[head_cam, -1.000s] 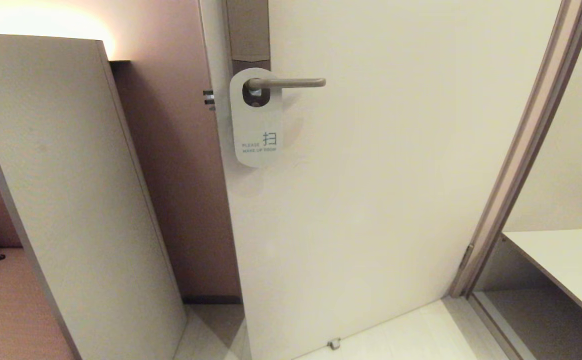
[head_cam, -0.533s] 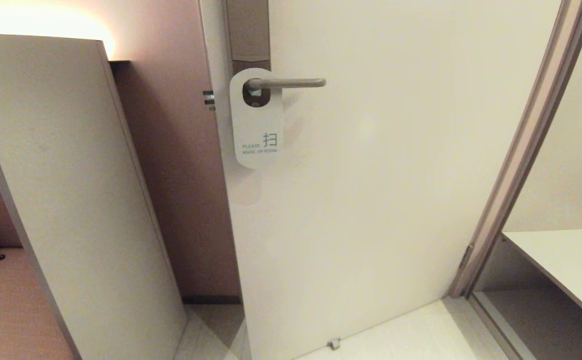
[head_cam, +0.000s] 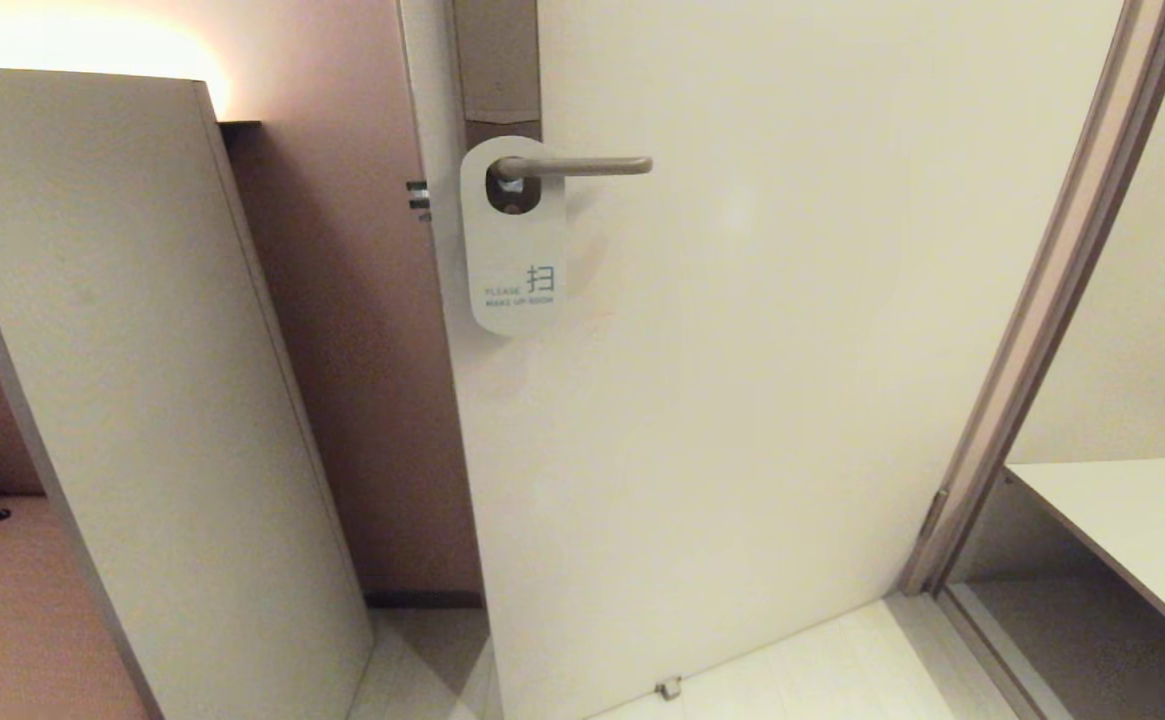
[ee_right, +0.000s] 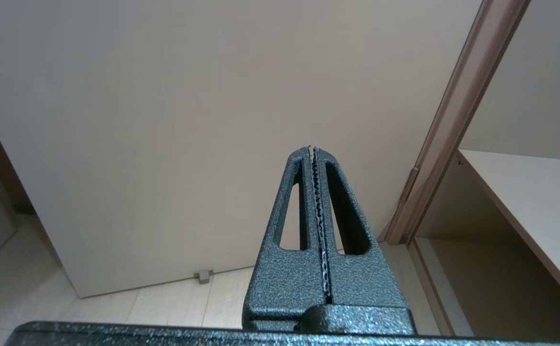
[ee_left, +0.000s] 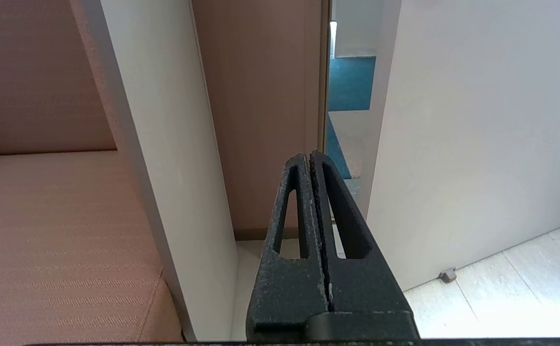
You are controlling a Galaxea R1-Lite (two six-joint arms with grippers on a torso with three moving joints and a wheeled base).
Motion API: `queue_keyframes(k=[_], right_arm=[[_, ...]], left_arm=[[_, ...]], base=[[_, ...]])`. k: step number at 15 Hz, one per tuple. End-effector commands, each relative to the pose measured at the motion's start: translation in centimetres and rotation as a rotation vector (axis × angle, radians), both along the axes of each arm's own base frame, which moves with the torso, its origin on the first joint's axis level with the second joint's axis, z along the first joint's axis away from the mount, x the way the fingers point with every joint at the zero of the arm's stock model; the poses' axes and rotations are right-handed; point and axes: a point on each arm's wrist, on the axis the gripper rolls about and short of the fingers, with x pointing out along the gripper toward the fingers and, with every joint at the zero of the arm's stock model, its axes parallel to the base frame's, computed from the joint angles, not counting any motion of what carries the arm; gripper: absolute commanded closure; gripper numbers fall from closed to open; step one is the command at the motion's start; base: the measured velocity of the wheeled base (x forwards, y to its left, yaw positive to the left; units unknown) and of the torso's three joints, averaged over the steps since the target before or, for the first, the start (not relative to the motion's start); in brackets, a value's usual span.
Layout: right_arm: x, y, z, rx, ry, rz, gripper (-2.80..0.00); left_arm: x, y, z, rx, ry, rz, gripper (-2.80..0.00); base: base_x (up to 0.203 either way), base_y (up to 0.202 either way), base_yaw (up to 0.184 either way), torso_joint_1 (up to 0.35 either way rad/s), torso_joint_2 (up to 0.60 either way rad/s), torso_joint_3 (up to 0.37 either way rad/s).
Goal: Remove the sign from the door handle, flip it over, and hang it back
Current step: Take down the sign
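Hanging from the door handle, the sign shows its white face with "PLEASE MAKE UP ROOM" printed near the lower end; the lever passes through the oval hole and the card lies flat against the door, covering the lower part of the lock plate. Neither arm appears in the head view. Left gripper: fingers pressed together, nothing between them, pointing toward the gap between the door edge and a pale partition panel. Right gripper: fingers also together and empty, facing the lower door near the frame. A small door stop sits at the door's bottom edge on the tiled floor.
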Motion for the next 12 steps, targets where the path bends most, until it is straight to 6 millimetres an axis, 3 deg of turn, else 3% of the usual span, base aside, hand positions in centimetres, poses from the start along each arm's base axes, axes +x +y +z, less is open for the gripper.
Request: queue_keyframes(k=[1,12], right_arm=[[0.00,0.00,0.00,-0.001,0.000,0.001,0.00],[0.00,0.00,0.00,-0.001,0.000,0.001,0.00]], left_arm=[[0.00,0.00,-0.01,0.000,0.000,0.000,0.00],[-0.01,0.00,-0.01,0.001,-0.001,0.002,0.00]], base=[[0.000,0.000,0.000,0.000,0.00,0.000],[0.000,0.000,0.000,0.000,0.00,0.000]])
